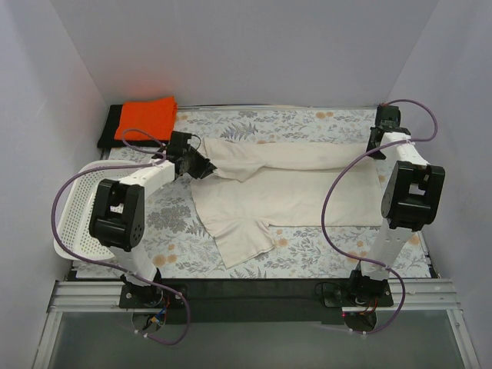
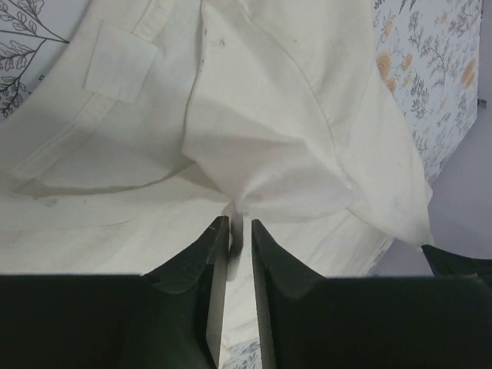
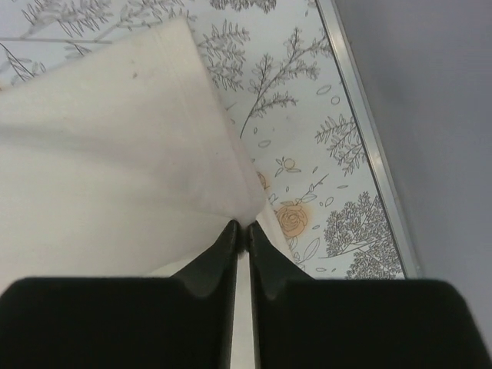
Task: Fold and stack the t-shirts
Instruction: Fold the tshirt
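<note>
**Three tees on the floral cloth**

We see the cream t-shirt (image 1: 296, 188) spread across the middle — half folded, its far edge doubled over lengthwise, one sleeve jutting toward the near edge. The orange t-shirt (image 1: 147, 117) lies folded at the far-left corner — atop the black t-shirt (image 1: 110, 127).

A table (image 1: 323, 123) covered in a floral-print cloth carried a cream t-shirt (image 1: 307, 188), spread across its middle toward the right edge. An orange t-shirt (image 1: 147, 117) sat folded on a black t-shirt (image 1: 110, 123) at the far left corner. A white perforated basket (image 1: 77, 207) rested along the left edge.
</note>
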Available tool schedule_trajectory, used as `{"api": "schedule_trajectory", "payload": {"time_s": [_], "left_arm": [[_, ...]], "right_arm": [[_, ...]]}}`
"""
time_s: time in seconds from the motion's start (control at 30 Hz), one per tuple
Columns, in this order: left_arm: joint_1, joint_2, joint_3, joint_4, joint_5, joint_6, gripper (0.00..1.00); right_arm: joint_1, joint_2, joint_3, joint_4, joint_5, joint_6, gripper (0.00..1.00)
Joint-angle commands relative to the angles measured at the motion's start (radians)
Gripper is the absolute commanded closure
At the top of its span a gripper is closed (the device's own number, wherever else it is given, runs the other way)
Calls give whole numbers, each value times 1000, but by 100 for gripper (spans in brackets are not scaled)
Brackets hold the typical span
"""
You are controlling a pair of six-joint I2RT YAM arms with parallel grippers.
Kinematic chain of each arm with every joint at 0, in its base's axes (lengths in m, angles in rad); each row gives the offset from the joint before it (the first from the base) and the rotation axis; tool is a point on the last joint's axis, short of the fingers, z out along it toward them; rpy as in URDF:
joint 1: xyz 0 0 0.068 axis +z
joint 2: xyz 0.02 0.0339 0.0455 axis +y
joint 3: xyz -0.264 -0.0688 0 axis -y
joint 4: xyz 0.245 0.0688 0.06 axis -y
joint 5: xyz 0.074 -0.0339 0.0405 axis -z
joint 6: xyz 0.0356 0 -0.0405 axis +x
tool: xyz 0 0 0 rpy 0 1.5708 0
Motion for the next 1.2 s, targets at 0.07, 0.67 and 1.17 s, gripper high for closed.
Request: {"api": "schedule_trajectory", "payload": {"time_s": [0.07, 0.67, 1.17], "left_arm": [[3, -123, -64, 14, 7, 41, 76], [74, 185, 339, 80, -58, 478, 27], [74, 374, 437, 237, -48, 551, 47]], "right_arm": [[-24, -31, -54, -22, -35, 61, 76], [-68, 117, 228, -25, -348, 33, 53], [-105, 248, 276, 24, -419, 35, 60]]}}
